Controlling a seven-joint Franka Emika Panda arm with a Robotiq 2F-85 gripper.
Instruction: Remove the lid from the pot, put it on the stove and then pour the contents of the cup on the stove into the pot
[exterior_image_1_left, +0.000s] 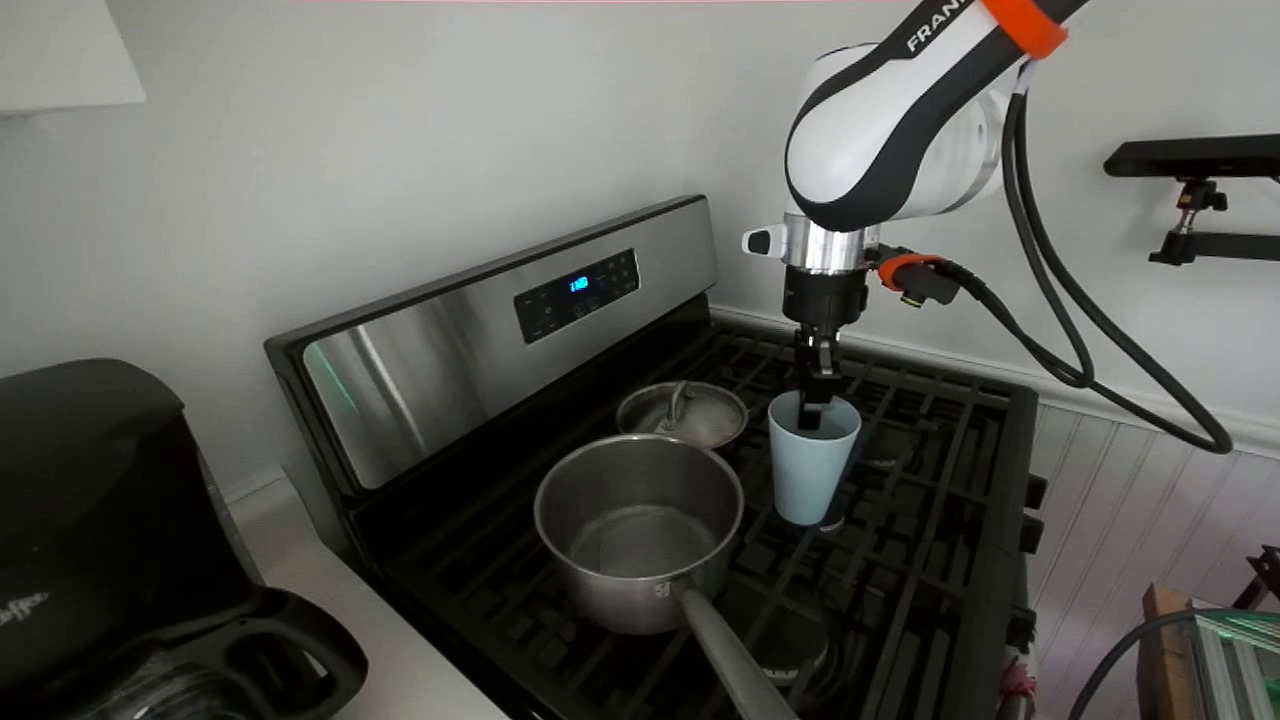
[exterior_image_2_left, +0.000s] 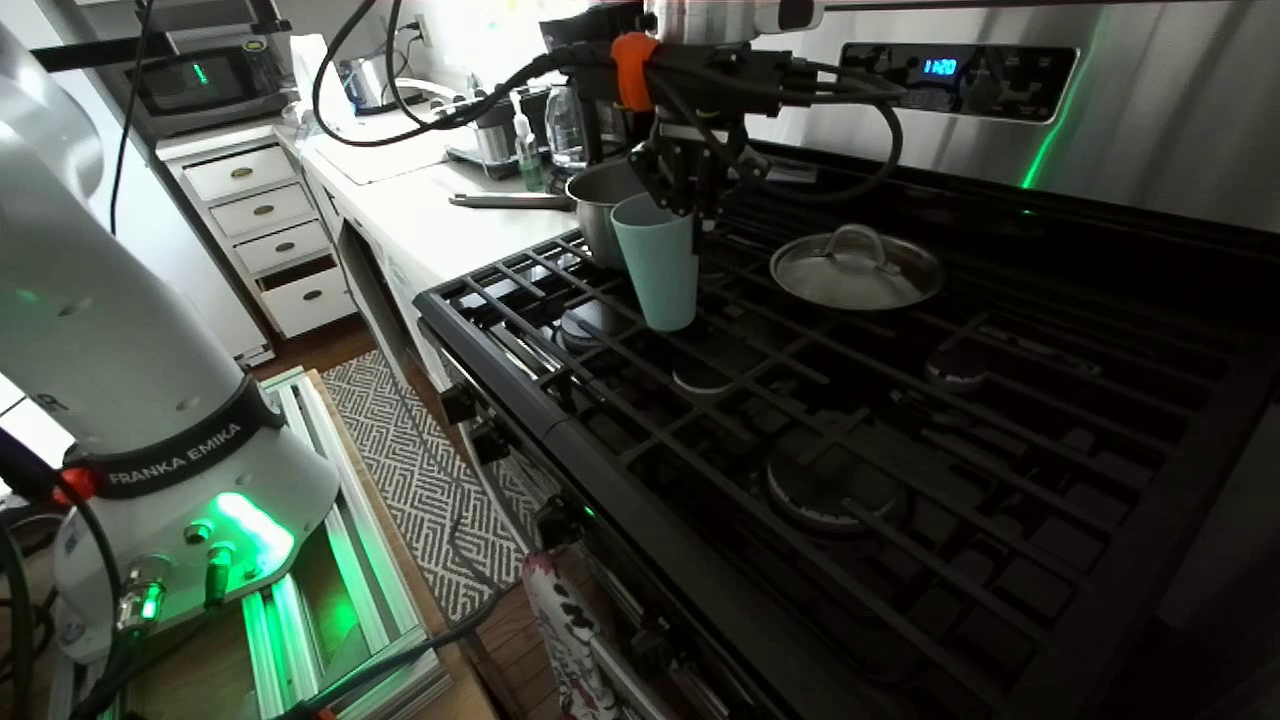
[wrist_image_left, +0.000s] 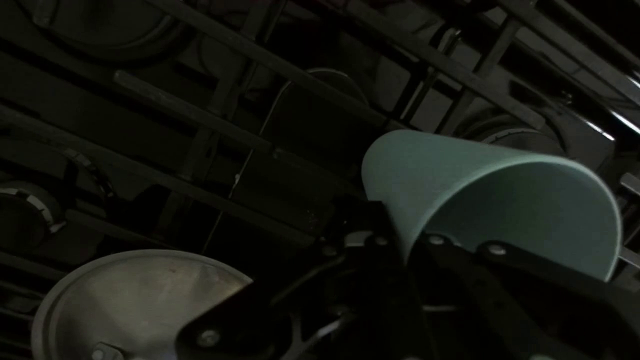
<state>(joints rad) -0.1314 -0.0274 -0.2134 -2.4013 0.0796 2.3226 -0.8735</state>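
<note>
Fingers (exterior_image_1_left: 811, 412) found closed on the wall of the cup (exterior_image_1_left: 814, 475) at its rim, one inside the mouth and one outside, confirmed in the wrist view. The cup is held mouth upward, just beside the pot (exterior_image_1_left: 625, 600); in the poor light it is unclear whether its base touches the stove (exterior_image_1_left: 930, 540). The pot, with one long straight handle, stands uncovered on the stove. The lid (exterior_image_2_left: 850, 286) lies off the pot, loop handle upward, on the stove near the steel back panel (exterior_image_1_left: 440, 370).
</note>
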